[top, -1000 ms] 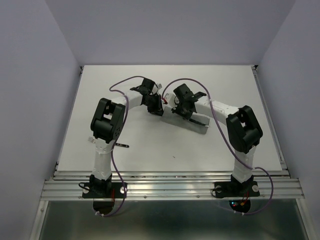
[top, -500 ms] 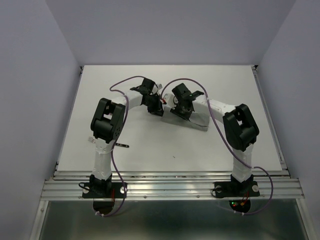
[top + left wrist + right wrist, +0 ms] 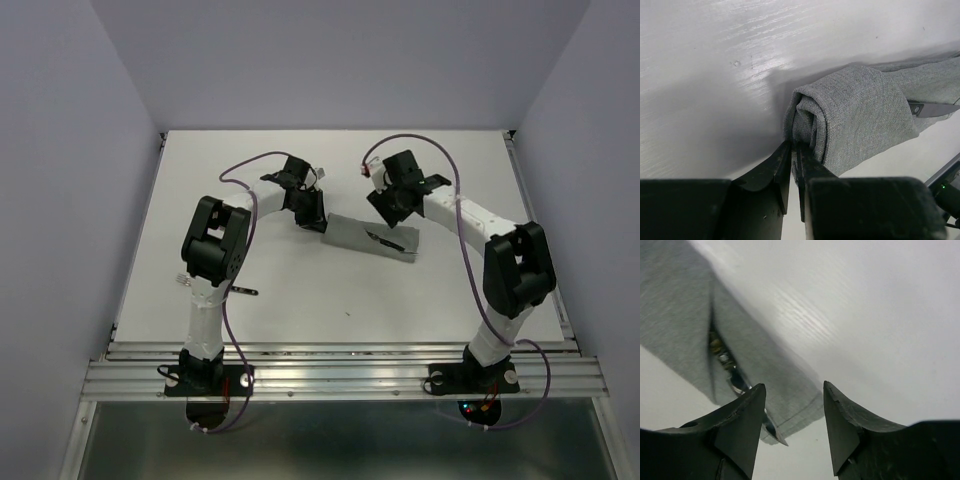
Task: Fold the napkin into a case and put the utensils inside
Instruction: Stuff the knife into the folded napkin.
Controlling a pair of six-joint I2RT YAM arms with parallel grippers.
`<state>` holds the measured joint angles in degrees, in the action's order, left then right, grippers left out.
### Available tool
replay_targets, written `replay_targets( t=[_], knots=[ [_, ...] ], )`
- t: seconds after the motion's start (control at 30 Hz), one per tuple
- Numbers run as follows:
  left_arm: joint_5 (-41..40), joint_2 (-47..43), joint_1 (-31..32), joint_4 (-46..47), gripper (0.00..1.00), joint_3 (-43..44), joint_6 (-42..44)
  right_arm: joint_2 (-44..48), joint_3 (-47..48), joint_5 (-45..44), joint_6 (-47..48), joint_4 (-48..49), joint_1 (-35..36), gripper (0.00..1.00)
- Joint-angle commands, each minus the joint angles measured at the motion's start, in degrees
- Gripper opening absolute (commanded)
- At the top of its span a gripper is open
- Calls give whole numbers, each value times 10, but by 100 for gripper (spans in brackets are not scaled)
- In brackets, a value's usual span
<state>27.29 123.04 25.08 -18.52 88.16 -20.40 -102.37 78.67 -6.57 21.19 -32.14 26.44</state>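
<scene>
The grey napkin (image 3: 358, 232) lies folded into a narrow case in the middle of the table. Dark-handled utensils (image 3: 388, 239) sit inside its open fold, and a silver tip (image 3: 774, 431) pokes out at the right end. My left gripper (image 3: 321, 221) is shut on the rolled left end of the case (image 3: 855, 117), pinching the cloth between its fingertips (image 3: 785, 152). My right gripper (image 3: 388, 208) hangs open just above and behind the right end of the case (image 3: 682, 310), with nothing between its fingers. A utensil end (image 3: 935, 108) shows past the fold.
Another dark-handled utensil (image 3: 247, 292) lies near the left arm's base, partly hidden beneath the arm, its silver end (image 3: 183, 278) showing on the far side. The white table (image 3: 300, 320) ends at metal rails along the front.
My right gripper has opened and pulled up and back to the right, uncovering the case and the utensils in it. The left gripper holds still.
</scene>
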Motion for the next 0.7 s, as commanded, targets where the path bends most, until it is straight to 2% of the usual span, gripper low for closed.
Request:
replay_targets(
  t=[0.0, 0.07, 0.13, 0.27, 0.43, 0.67],
  knots=[
    [-18, -32, 1, -2, 22, -3, 0, 17, -14, 9, -135, 49, -86, 56],
    [-24, -38, 1, -7, 22, -3, 4, 15, -20, 2, -179, 54, -102, 58],
    [-36, -47, 0, -11, 22, -4, 6, 9, -31, -4, -207, 73, -119, 65],
    [-48, -72, -11, 1, 22, -23, -5, -35, -10, 3, -272, 75, -127, 65],
    [-65, -104, -14, -2, 23, -43, -7, -74, 2, 42, -292, 88, -127, 46],
    [-65, -117, -18, -3, 24, -55, -1, -86, -16, 89, -317, 97, -127, 36]
  ],
)
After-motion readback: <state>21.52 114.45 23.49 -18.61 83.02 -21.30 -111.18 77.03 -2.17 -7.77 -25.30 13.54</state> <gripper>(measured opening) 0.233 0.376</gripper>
